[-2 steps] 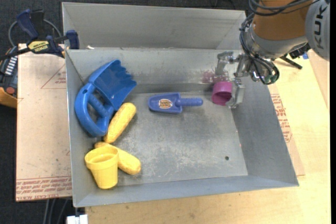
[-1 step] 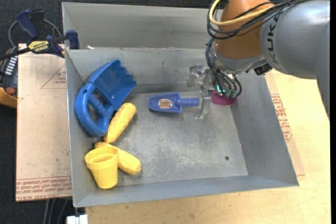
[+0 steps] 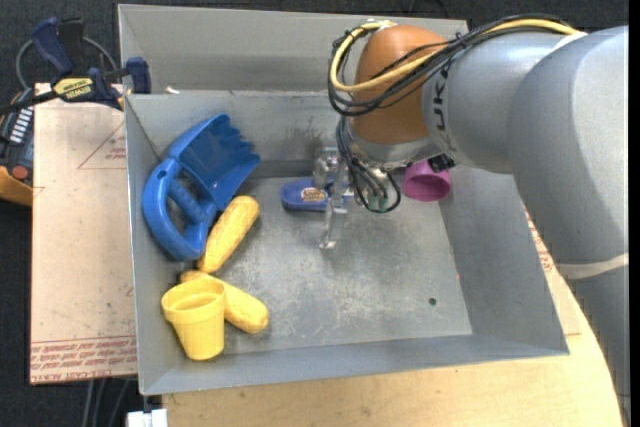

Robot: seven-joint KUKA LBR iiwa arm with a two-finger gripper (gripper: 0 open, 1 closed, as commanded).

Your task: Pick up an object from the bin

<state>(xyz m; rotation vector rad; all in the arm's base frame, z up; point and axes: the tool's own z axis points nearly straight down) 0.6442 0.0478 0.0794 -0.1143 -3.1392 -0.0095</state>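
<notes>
My gripper (image 3: 329, 233) hangs low over the middle of the bin, under the orange wrist cover. Just to its left lies a small flat blue thing (image 3: 298, 198) with a brownish patch at its right end; that end reaches the gripper's metal parts, and I cannot tell whether they touch. A pink cup (image 3: 428, 181) lies on its side to the right of the gripper, partly hidden by the arm.
At the left of the bin lies a big blue toy scoop (image 3: 192, 183), with a yellow corn cob (image 3: 229, 231) leaning against it. A yellow cup (image 3: 197, 317) and another yellow piece (image 3: 246, 310) lie at the front left. The arm covers the bin's back right part.
</notes>
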